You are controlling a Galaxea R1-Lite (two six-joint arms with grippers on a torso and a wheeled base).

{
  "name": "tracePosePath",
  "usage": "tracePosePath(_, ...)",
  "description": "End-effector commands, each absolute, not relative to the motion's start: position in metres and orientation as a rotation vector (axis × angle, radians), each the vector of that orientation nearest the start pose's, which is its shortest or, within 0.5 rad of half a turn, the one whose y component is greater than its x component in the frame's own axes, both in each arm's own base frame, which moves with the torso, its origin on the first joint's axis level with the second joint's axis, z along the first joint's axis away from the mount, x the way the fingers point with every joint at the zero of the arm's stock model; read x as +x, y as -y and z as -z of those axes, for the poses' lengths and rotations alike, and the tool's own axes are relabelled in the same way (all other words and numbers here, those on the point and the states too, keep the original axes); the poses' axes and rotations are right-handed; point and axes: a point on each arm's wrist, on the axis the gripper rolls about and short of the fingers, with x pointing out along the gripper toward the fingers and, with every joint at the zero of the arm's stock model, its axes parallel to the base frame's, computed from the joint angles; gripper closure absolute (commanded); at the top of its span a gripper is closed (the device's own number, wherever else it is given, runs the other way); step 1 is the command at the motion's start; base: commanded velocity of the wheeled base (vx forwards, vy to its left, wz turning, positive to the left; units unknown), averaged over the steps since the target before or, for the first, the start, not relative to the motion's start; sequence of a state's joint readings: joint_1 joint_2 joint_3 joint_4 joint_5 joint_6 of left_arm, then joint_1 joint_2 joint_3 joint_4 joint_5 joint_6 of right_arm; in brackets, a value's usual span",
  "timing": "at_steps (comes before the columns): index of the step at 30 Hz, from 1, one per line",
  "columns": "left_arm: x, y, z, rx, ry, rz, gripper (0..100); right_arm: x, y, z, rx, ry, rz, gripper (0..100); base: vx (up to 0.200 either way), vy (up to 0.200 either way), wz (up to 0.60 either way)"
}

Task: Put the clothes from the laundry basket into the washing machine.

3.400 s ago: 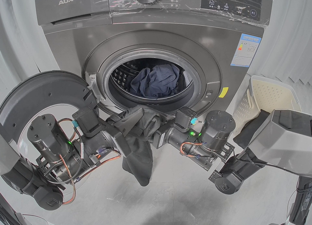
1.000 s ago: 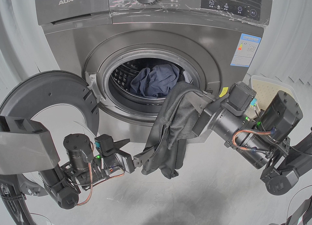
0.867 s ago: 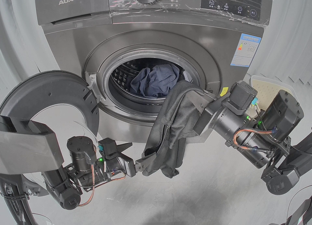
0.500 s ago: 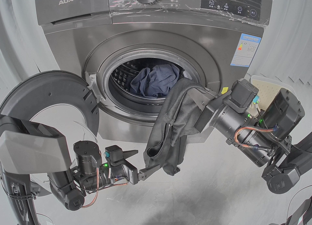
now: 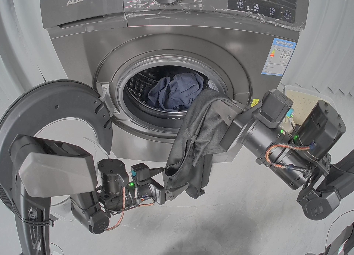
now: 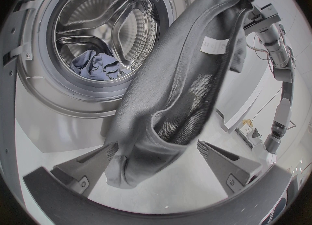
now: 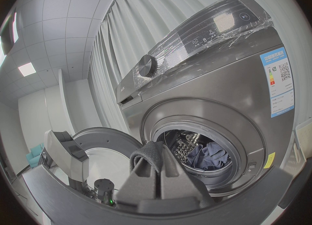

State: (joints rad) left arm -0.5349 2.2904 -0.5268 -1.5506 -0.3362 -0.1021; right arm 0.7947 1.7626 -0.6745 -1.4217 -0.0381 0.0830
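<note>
Hanging just before the round opening of the washing machine (image 5: 84, 45), the dark grey garment (image 5: 195, 134) droops in a long fold from its top edge down toward the floor (image 5: 228, 226). It is outside the drum (image 6: 97, 17), and its upper end lies level with the lower right part of the door ring. A small white label (image 6: 213, 45) shows on the inner face of the cloth in the left wrist view.

The right gripper (image 5: 222, 105) holds that top edge. In the right wrist view its two fingers (image 7: 143, 173) are pressed together with a ridge of dark cloth pinched between them.

The left gripper (image 5: 172, 192) sits low, at the garment's bottom end. Its fingers (image 6: 224, 157) are spread wide, and the lowest fold of cloth hangs between them, lying against one finger and well clear of the other, so nothing is clamped there.

Inside the drum a crumpled blue garment (image 5: 177, 91) rests on the bottom. The round door (image 5: 55, 101) stands swung fully open on the machine's left side.

The pale laundry basket (image 5: 308, 102) stands on the floor to the right of the machine, partly hidden behind the right arm.
</note>
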Motion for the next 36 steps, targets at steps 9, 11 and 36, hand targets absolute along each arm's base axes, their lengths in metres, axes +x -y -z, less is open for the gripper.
tracePosePath(9,0.313,0.192,0.002,-0.076,-0.235,0.838,100,0.211,-0.215,-0.208,0.218,0.282,-0.764,100,0.000,0.000,0.00)
tracePosePath(11,0.314,0.193,0.001,-0.076,-0.225,0.839,100,0.212,-0.214,-0.208,0.217,0.280,-0.761,100,0.000,0.000,0.00)
tracePosePath(36,0.260,0.121,-0.153,-0.134,0.150,0.622,100,0.224,-0.133,-0.168,0.136,0.124,-0.528,100,0.000,0.000,0.00)
